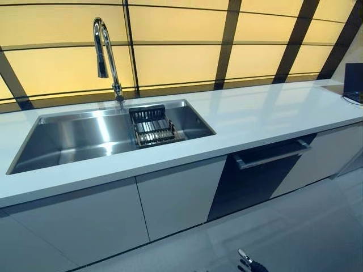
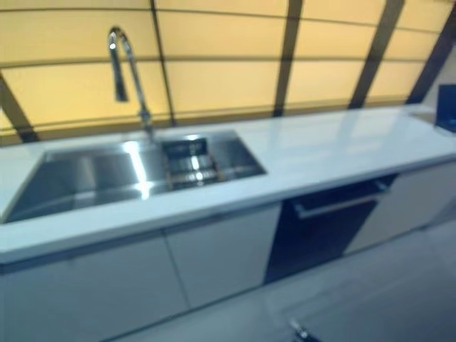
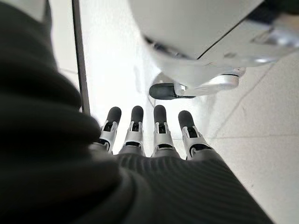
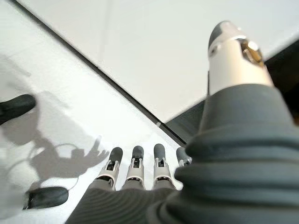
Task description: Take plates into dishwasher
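The dishwasher (image 1: 255, 181) is a dark panel under the white counter, right of the sink, and its door is closed, with a silver bar handle (image 1: 272, 154) across the top. I see no plate in any view. A dark wire dish rack (image 1: 152, 127) sits in the right part of the steel sink (image 1: 68, 139). My right hand (image 4: 135, 170) hangs low over the floor with straight fingers and holds nothing; its fingertips (image 1: 248, 263) peek in at the bottom edge of the left eye view. My left hand (image 3: 159, 133) also hangs over the floor, fingers straight and empty.
A tall chrome faucet (image 1: 105, 51) rises behind the sink. The white counter (image 1: 272, 107) runs to the right, where a dark flat object (image 1: 353, 79) stands at its far end. White cabinet doors (image 1: 176, 195) flank the dishwasher. Pale tiled floor (image 1: 295, 238) lies in front.
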